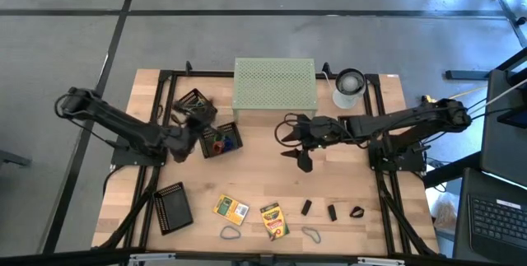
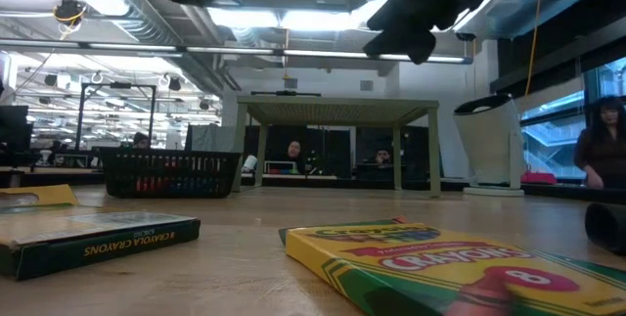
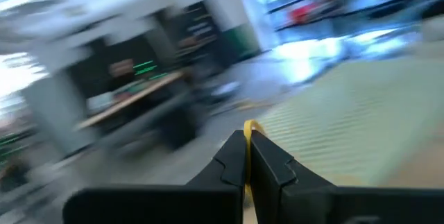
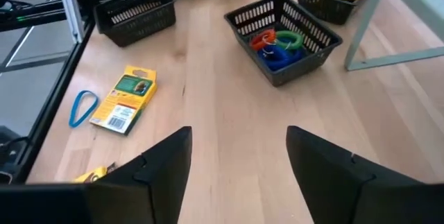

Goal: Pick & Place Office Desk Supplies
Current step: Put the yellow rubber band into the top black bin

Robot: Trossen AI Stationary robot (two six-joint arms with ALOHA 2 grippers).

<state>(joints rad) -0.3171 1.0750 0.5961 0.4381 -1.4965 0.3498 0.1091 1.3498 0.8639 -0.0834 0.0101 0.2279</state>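
Crayon box [image 4: 125, 100] lies well ahead of the partly open, empty right gripper [image 4: 239, 168] — left gripper [image 3: 248, 156] pinches a yellow band [image 3: 250, 128].

Overhead downward, table-level across, both sharing crayon box [image 1: 275, 221]

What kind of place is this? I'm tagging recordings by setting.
Probably an open lab or workshop: a wooden table in a black frame, exposed ceiling ducts, and people at workstations behind.

two crayon boxes [image 1: 231, 209], three black clips [image 1: 306, 207], three mesh trays [image 1: 173, 207]
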